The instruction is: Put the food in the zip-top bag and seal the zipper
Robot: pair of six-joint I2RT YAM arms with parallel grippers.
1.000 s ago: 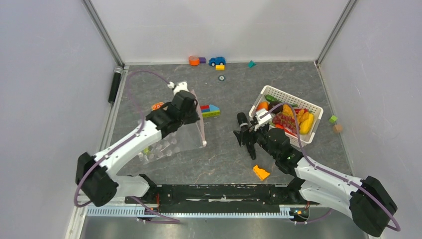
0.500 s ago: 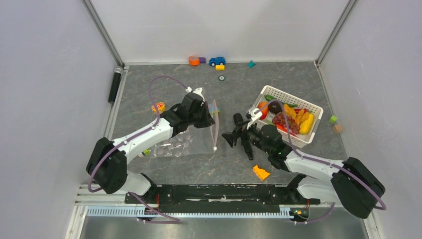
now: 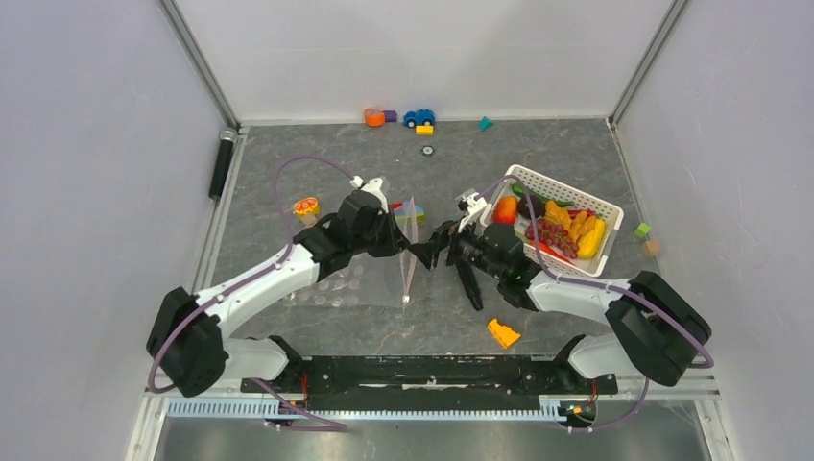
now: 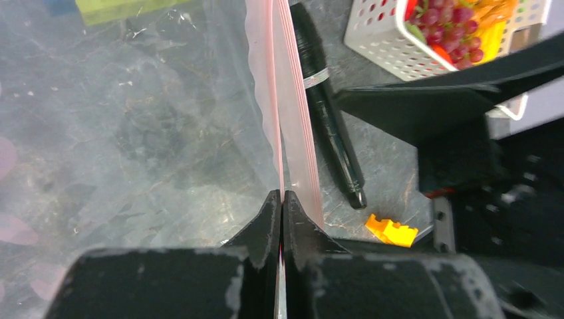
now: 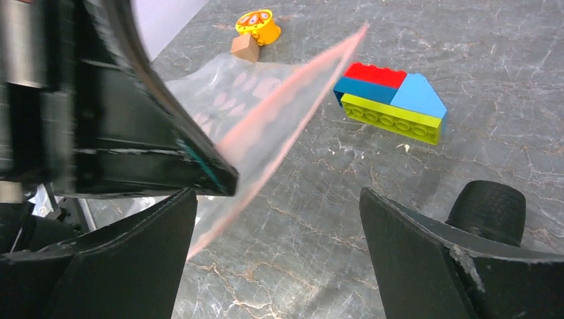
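Observation:
The zip-top bag lies mostly flat and clear on the grey table, with its zipper edge lifted upright. My left gripper is shut on that pink zipper; in the left wrist view the fingertips pinch the strip. My right gripper stands open just right of the raised edge, holding nothing. In the right wrist view the right gripper faces the bag, the strip running just inside its left finger. The food sits piled in the white basket.
A black flashlight-like object lies on the table beside the bag's edge. An orange wedge block sits near the front. A stack of building bricks lies behind the bag. Small toys line the back wall, and two cubes sit right of the basket.
My left gripper has carried the zipper edge to the right, standing it up. My right gripper has swung left from beside the basket to just beside that edge, staying open.

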